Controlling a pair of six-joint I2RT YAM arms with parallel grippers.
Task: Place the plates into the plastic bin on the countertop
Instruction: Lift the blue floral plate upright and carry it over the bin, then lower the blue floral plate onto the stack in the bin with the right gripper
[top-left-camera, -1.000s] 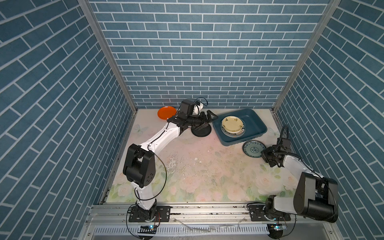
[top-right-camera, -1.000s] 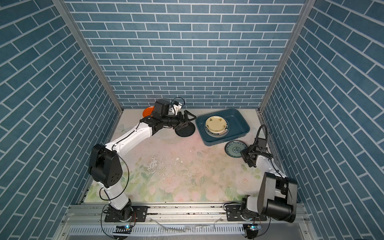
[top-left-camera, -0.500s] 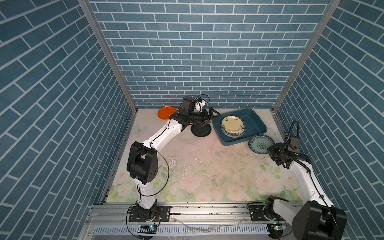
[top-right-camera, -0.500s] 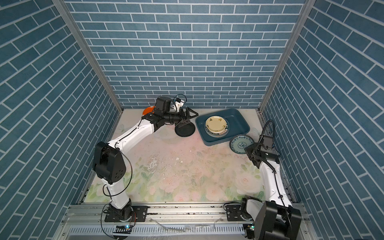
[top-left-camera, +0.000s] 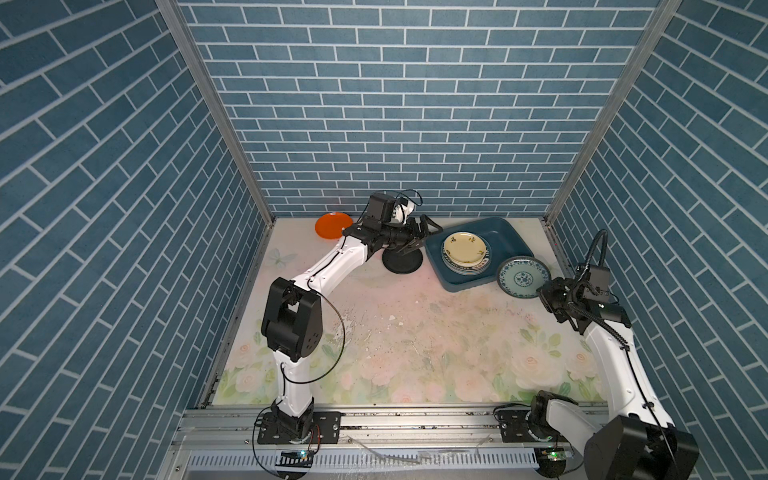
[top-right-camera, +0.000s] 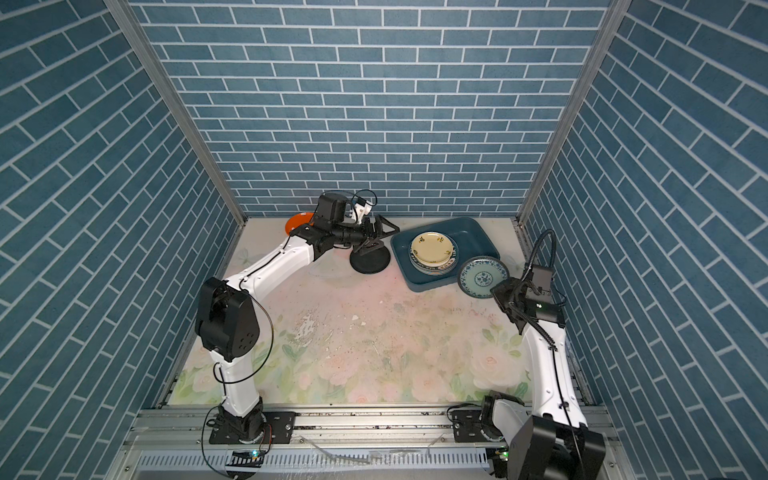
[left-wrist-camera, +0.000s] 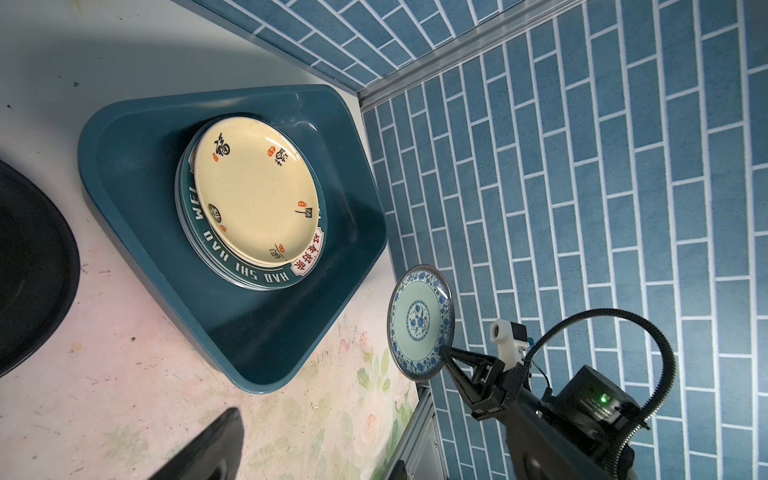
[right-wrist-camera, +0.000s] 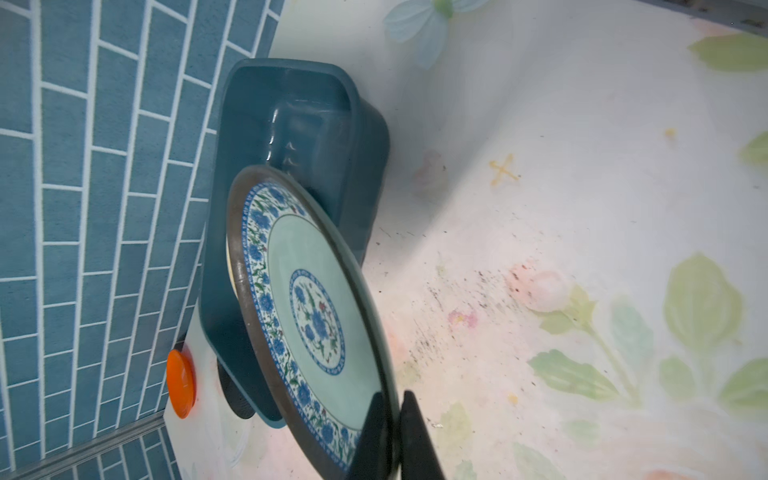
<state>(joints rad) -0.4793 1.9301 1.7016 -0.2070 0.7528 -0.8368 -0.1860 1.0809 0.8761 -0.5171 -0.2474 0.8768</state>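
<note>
In the left wrist view the black plate (left-wrist-camera: 29, 266) is running off the picture's edge, as is a blurred finger (left-wrist-camera: 208, 449) of the left tool (top-left-camera: 420, 237); the pale yellow plate (left-wrist-camera: 257, 199) is covering the stack (left-wrist-camera: 245, 272) beneath it; in the right wrist view the patterned teal plate (right-wrist-camera: 307, 307) is hiding part of the plastic bin (right-wrist-camera: 365, 137) and nearly all its stack; in a top view the left arm (top-right-camera: 282, 257) is masking part of the orange plate (top-right-camera: 294, 222).

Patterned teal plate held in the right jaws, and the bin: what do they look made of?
Patterned teal plate: glossy, glazed ceramic or melamine; bright highlight near its edge, thin dark rim. The look leaves it open. Plastic bin: moulded plastic, semi-gloss; rounded corners, soft reflections on sloping walls.
</note>
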